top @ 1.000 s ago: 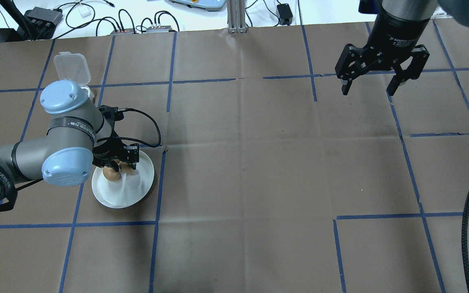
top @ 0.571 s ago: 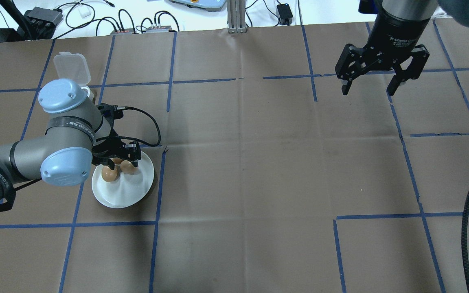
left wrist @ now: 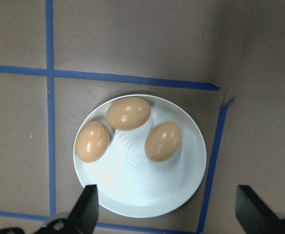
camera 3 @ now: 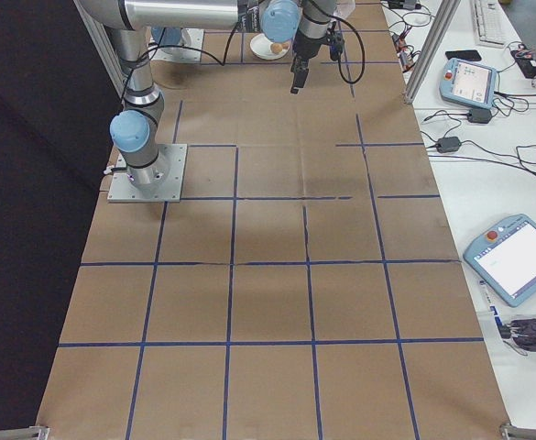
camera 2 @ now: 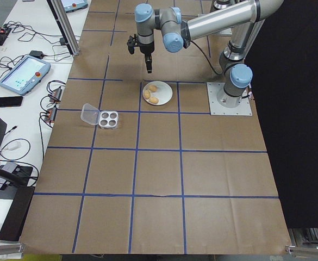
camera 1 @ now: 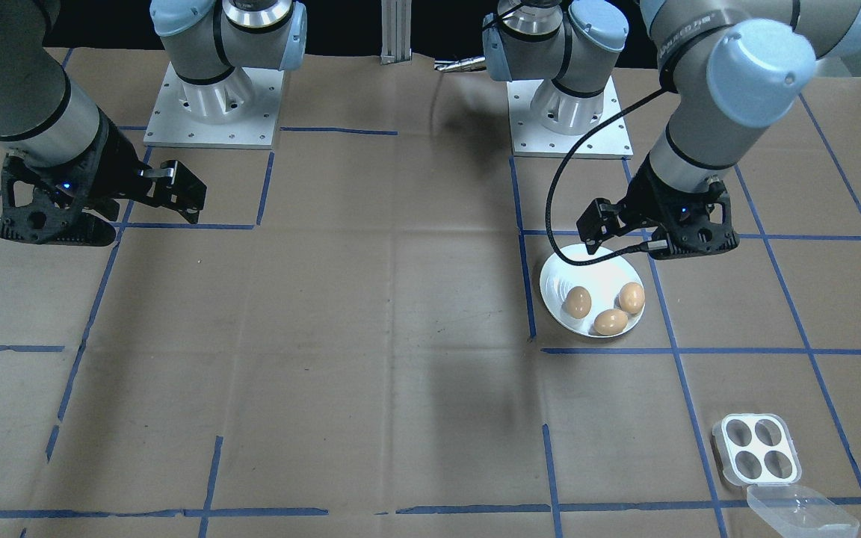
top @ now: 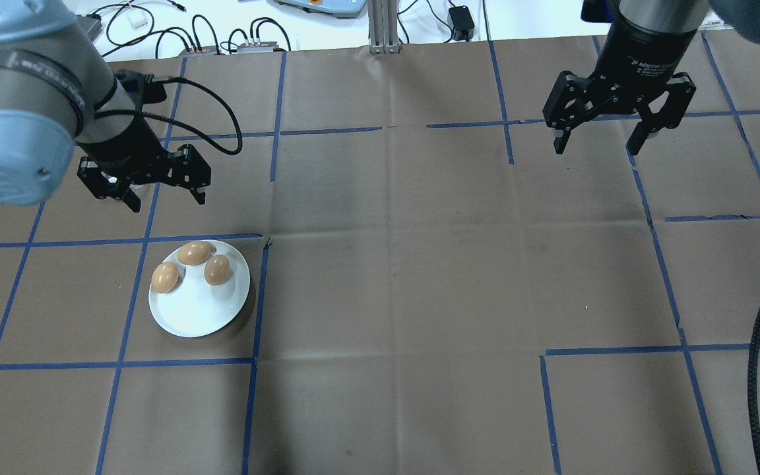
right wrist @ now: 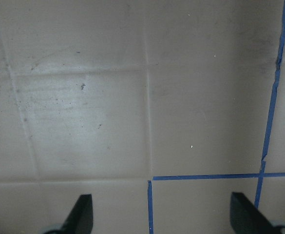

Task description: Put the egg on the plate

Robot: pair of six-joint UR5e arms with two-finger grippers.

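Note:
Three brown eggs lie on the white plate [top: 198, 315]: one egg [top: 165, 278] at its left, one egg [top: 195, 253] at the far rim, one egg [top: 218, 269] to the right. None of them is held. My left gripper [top: 169, 199] hangs open above the table just beyond the plate, clear of it. In the left wrist view the plate [left wrist: 147, 192] and its eggs lie below the spread fingertips [left wrist: 86, 207]. The right gripper [top: 598, 148] is open and empty, far off at the back right. The front view shows the plate [camera 1: 596, 278] below the left gripper [camera 1: 651, 243].
A clear four-hole egg box [camera 1: 757, 450] with its lid [camera 1: 800, 512] open stands empty beyond the plate; in the overhead view the left arm hides it. Brown paper with blue tape lines covers the table [top: 393, 277]. A black cable [top: 759, 369] runs along the right edge.
The left gripper, open low over the plate, has risen and drawn back toward the far side. The eggs lie on the plate. The right arm stayed still.

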